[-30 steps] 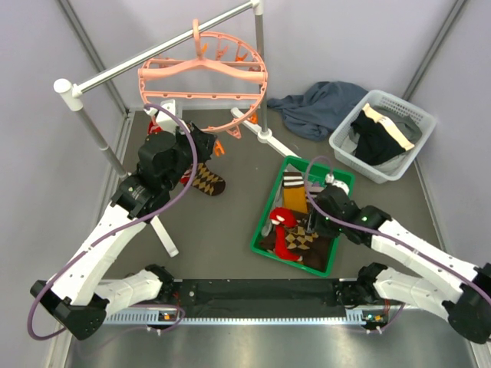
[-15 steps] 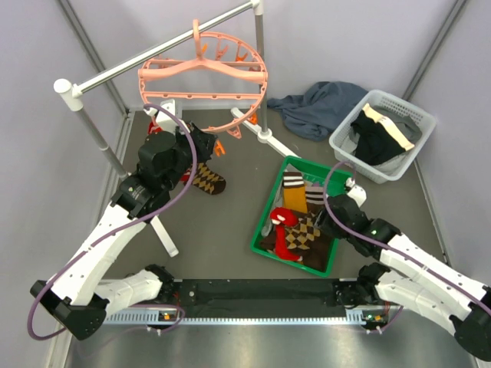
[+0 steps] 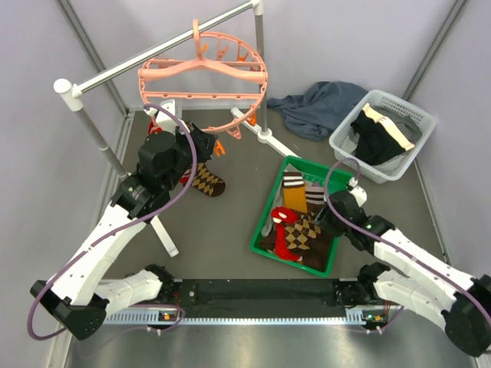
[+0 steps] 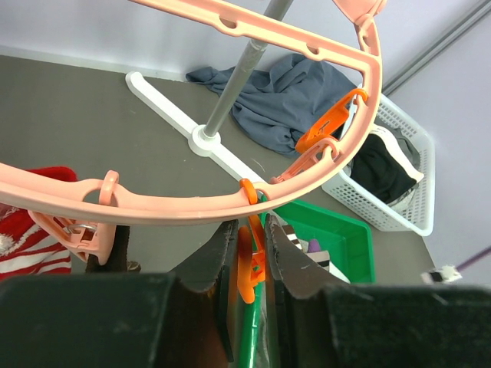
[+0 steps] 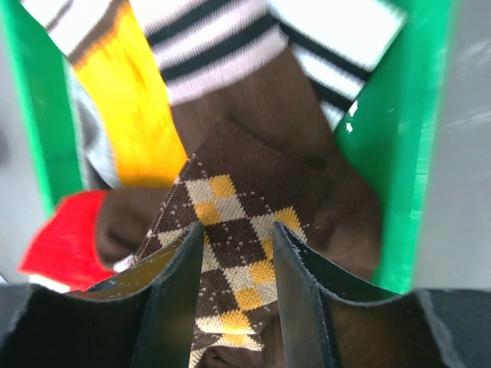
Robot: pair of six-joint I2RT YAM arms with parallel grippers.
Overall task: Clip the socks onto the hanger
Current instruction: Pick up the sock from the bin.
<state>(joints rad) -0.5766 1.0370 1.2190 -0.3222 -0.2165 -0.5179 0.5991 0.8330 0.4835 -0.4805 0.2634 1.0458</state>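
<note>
Over the grey tabletop (image 3: 230, 207), the left gripper (image 4: 247, 253) is pinching a clip (image 4: 245, 277) on the hanger (image 4: 192, 205), upper left. The right gripper (image 5: 234, 239) is hovering spread above the argyle sock (image 5: 238, 203) in the tray (image 5: 403, 176), centre-right. I reckon it is risking snagging the neighbouring socks (image 5: 146, 130) too.

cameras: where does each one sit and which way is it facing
top external: above and behind the arms, looking down; left arm, right arm, hanger, green tray show
left wrist: faces forward and slightly down past the hanger ring; left gripper pinches an orange clip
right wrist: faces down into the tray at an argyle sock; right gripper open
shared: the tray is in all three
</note>
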